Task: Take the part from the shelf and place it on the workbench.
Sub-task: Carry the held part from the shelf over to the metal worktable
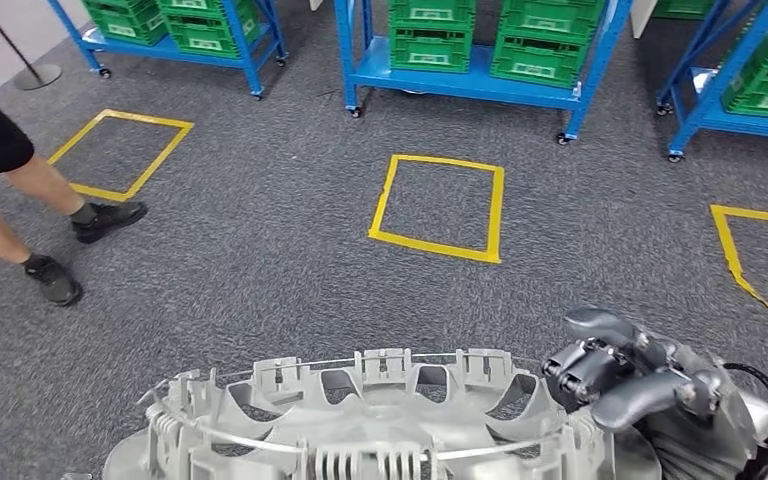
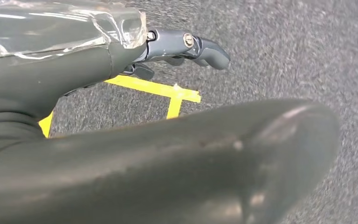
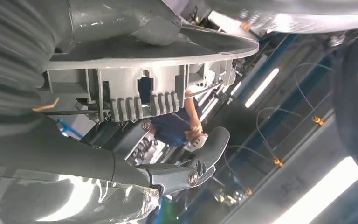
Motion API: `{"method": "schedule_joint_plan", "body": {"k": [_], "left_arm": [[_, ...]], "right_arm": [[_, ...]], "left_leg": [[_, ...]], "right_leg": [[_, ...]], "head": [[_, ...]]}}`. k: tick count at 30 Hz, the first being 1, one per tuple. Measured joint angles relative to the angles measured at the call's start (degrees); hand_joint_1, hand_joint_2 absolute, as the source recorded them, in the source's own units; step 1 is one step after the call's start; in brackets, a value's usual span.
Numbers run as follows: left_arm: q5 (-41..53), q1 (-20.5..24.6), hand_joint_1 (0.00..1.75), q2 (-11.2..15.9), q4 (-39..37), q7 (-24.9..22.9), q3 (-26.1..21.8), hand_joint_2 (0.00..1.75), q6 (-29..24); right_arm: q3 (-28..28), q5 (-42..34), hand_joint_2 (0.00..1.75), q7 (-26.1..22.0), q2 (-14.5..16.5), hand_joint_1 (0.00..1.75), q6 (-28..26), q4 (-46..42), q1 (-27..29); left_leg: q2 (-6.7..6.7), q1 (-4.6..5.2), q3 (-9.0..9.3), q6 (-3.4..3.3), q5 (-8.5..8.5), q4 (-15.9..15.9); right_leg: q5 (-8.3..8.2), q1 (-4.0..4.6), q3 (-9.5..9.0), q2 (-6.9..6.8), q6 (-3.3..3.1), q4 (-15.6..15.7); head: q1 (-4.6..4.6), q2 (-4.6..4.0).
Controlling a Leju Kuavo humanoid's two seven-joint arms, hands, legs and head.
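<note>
Head view: one grey moulded part (image 1: 380, 425), round and ribbed with a thin wire hoop across it, fills the bottom centre of the frame. The right hand (image 1: 640, 385) sits at the part's right edge in the lower right, its fingers curled beside the rim. The floor (image 1: 280, 260) is grey carpet marked with yellow tape squares: one full square (image 1: 440, 207) at centre, one at upper left, part of one at the right edge and a corner at the lower left, four in all. Three blue wheeled shelves (image 1: 475, 80) stand along the top, loaded with green crates (image 1: 538, 45). A person's two legs (image 1: 20, 190) in black shoes stand at the left edge.

Left wrist view: the left hand (image 2: 186, 46) reaches from the upper left, fingers bent lightly with nothing in them, over grey carpet and one yellow tape corner (image 2: 168, 93). A broad blurred grey shape crosses the lower half; what it is cannot be told.

Right wrist view: the part's underside, with its ribbed clips, lies in the upper left, with the right hand's thumb above it and the fingers (image 3: 209, 149) below, so the hand grips the edge. Blue shelf frames (image 3: 279, 107) and long ceiling lights (image 3: 261, 88) show behind.
</note>
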State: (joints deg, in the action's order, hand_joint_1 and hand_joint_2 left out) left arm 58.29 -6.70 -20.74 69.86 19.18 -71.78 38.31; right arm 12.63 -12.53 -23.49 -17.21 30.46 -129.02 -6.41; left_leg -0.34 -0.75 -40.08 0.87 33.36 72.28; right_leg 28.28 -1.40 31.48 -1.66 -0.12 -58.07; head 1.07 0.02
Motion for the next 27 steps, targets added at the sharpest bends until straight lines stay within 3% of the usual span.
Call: {"method": "schedule_joint_plan", "body": {"k": [1, 2, 3, 5, 7, 10, 12, 14, 16, 17, 18, 19, 21, 23, 25, 27], "left_arm": [[-0.3, 0.0, 0.0, 0.0, -0.1, -0.1, 0.0, 0.0, -0.3], [-0.6, 0.0, 0.0, 0.0, -0.2, -0.1, 0.0, 0.0, -0.6], [-1.0, 0.0, 0.0, 0.0, -0.2, -0.1, 0.0, 0.0, -0.9], [-1.5, 0.1, 0.0, 0.1, -0.2, -0.1, 0.0, 0.0, -1.2], [-1.8, 0.2, 0.0, 0.1, -0.2, 0.0, 0.0, 0.0, -1.3], [-2.1, 0.0, 0.0, 0.2, -0.2, 0.1, 0.1, 0.0, -1.4], [-2.4, -0.2, 0.0, 0.1, -0.2, 0.2, 0.3, 0.0, -1.6], [-2.7, -0.2, 0.0, -0.1, -0.2, 0.4, 0.7, 0.0, -1.9], [-2.7, -0.4, 0.0, -0.2, -0.3, 0.4, 1.3, 0.0, -2.2], [-2.7, -0.4, 0.0, -0.3, -0.3, 0.4, 1.5, 0.0, -2.2], [-2.7, -0.5, 0.0, -0.3, -0.3, 0.4, 1.7, 0.0, -2.2], [-2.7, -0.5, 0.0, -0.3, -0.4, 0.4, 1.8, 0.0, -2.2], [-2.7, -0.6, 0.0, -0.4, -0.4, 0.4, 1.9, 0.0, -2.2], [-2.7, -0.9, 0.0, -0.4, -0.4, 0.4, 2.0, 0.0, -2.2], [-2.7, -1.3, 0.0, -0.3, -0.4, 0.5, 2.1, 0.0, -1.8], [-2.8, -1.3, 0.0, -0.2, -0.4, 1.2, 2.0, 0.0, -0.7]], "right_arm": [[0.1, 0.2, 1.75, 0.0, 0.0, 1.75, 0.0, 0.4, -0.1], [0.3, 0.3, 1.75, 0.0, 0.0, 1.75, 0.0, 0.7, -0.3], [0.4, 0.4, 1.75, 0.0, 0.0, 1.75, 0.0, 0.9, -0.4], [0.6, 0.4, 1.75, 0.0, 0.0, 1.75, 0.1, 1.2, -0.9], [0.7, 0.4, 1.75, 0.0, 0.0, 1.75, 0.2, 1.3, -1.1], [1.1, 0.5, 1.75, 0.0, -0.1, 1.75, 0.2, 1.6, -1.4], [1.3, 0.6, 1.75, 0.1, -0.1, 1.75, 0.2, 1.7, -1.6], [1.5, 0.8, 1.75, 0.2, -0.2, 1.75, 0.2, 1.7, -1.7], [1.5, 0.9, 1.75, 0.3, -0.2, 1.75, 0.2, 1.8, -1.6], [1.6, 1.0, 1.75, 0.4, -0.2, 1.75, 0.2, 1.9, -1.6], [1.6, 1.0, 1.75, 0.4, -0.2, 1.75, 0.2, 1.9, -1.6], [1.6, 1.0, 1.75, 0.4, -0.2, 1.75, 0.2, 1.9, -1.6], [1.6, 1.0, 1.75, 0.4, -0.2, 1.75, 0.2, 1.9, -1.6], [1.7, 1.2, 1.75, 0.2, -0.2, 1.75, 0.3, 1.9, -1.5], [1.7, 1.5, 1.75, -0.5, -0.2, 1.75, 0.9, 2.0, -1.3], [1.8, 1.8, 1.75, -1.8, -0.3, 1.75, 1.6, 2.0, -0.9]], "left_leg": [[0.14, -0.02, -0.9, -0.03, 0.3, 1.8], [0.25, 0.0, -0.65, -0.18, -0.49, 1.2], [0.54, 0.1, 0.78, -0.5, -2.14, -1.6], [2.6, 0.7, 4.99, -1.53, -5.39, -9.7], [4.21, 1.45, 6.96, -2.36, -6.46, -13.9], [2.92, 1.56, 7.01, -2.91, -6.95, -15.0], [1.65, 1.16, 7.71, -3.33, -7.87, -16.4], [0.2, 1.02, 7.95, -3.56, -8.39, -17.0], [-1.45, 1.11, 7.79, -3.62, -8.46, -16.9], [-2.35, 1.13, 7.77, -3.61, -8.45, -16.7], [-3.21, 1.11, 7.76, -3.54, -8.41, -16.6], [-4.1, 1.06, 7.74, -3.39, -8.31, -16.3], [-5.68, 1.09, 7.35, -2.85, -7.92, -15.4], [-6.77, 1.17, 6.6, -2.29, -7.7, -14.8], [-7.38, 1.03, 6.05, -1.91, -7.68, -14.6], [-5.02, 1.0, 5.12, -1.31, -6.49, -12.6]], "right_leg": [[0.01, 0.11, 0.06, -0.63, -0.01, 0.0], [0.02, 0.23, 0.08, -1.24, -0.02, 0.0], [0.04, 0.37, 0.06, -1.81, -0.04, 0.0], [0.09, 0.69, -0.02, -2.95, -0.07, 0.0], [0.13, 0.87, 0.01, -4.05, 0.04, 0.1], [0.13, 0.89, -0.24, -5.35, 0.59, 0.6], [1.23, 0.75, 0.31, -2.98, 0.7, -1.0], [4.14, 0.53, 3.42, 0.29, 0.37, -7.6], [6.33, 0.5, 6.99, 1.2, 0.48, -14.6], [6.16, 0.47, 7.56, 1.32, 0.86, -15.4], [5.02, 0.38, 6.94, 1.47, 1.38, -13.7], [3.23, 0.21, 5.36, 1.92, 1.96, -10.0], [0.23, -0.13, 2.12, 3.9, 2.31, -2.7], [-0.68, -0.04, 1.1, 4.83, 1.49, -0.2], [-0.87, 0.05, 1.17, 3.78, 0.65, -0.1], [-0.89, -0.12, 0.98, 2.67, -0.01, 0.0]], "head": [[0.01, 0.0], [0.01, 0.0], [0.01, 0.0], [-0.03, 0.0], [-0.04, 0.0], [0.03, 0.0], [-0.13, -0.01], [-0.37, -0.01], [-0.48, 0.0], [-0.49, 0.0], [-0.49, 0.0], [-0.5, 0.0], [-0.52, 0.0], [-0.51, 0.0], [-0.49, 0.0], [-0.21, 0.0]]}}
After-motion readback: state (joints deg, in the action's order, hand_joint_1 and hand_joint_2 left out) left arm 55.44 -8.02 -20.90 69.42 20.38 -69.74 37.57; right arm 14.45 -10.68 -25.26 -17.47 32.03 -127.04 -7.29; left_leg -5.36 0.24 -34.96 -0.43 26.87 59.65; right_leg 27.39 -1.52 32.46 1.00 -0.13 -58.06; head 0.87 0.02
